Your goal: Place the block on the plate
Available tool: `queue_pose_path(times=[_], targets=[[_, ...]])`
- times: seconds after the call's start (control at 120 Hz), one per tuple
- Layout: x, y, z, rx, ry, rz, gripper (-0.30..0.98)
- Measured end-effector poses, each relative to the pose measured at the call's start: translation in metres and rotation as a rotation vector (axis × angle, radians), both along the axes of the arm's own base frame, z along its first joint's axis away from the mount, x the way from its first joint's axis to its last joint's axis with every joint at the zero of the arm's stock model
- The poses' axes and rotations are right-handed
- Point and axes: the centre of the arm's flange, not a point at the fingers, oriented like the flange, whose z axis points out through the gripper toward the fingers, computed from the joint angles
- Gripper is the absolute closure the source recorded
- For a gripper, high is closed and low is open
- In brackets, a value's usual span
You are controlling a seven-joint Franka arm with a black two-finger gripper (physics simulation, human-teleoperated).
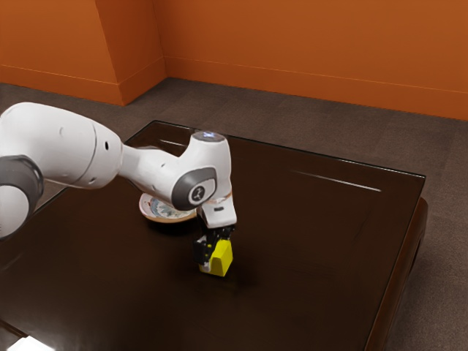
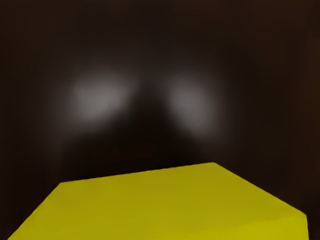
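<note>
Block (image 1: 221,258) is at the gripper (image 1: 214,251), apart from the plate (image 1: 154,216), which sits on the table (image 1: 314,256). Whether the jaws hold it or stand wide or narrow, one cannot tell.

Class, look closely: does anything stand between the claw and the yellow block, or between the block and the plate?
Nothing visible does. The claw is right at the block, and bare tabletop shows between block and plate, though the arm hides part of that stretch.
</note>
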Motion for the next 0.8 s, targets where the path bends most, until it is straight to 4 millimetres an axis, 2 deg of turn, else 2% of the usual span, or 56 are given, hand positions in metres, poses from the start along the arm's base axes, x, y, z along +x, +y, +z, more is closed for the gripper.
queue_pose_path(times=[0.108, 0.3, 0.367, 0.483, 0.575, 0.658, 0.733, 0.8], targets=[[0.000, -0.002, -0.001, -0.002, -0.005, -0.025, 0.21], [0.001, -0.006, 0.015, -0.004, -0.031, -0.066, 0.30], [0.002, -0.006, 0.033, -0.008, -0.055, -0.074, 0.31], [0.005, 0.002, 0.076, -0.018, -0.114, -0.070, 0.33], [0.014, 0.025, 0.113, -0.025, -0.169, -0.038, 0.33], [0.029, 0.067, 0.136, -0.024, -0.197, 0.027, 0.33], [0.042, 0.103, 0.146, -0.017, -0.208, 0.079, 0.32], [0.058, 0.129, 0.141, -0.010, -0.207, 0.112, 0.32]])
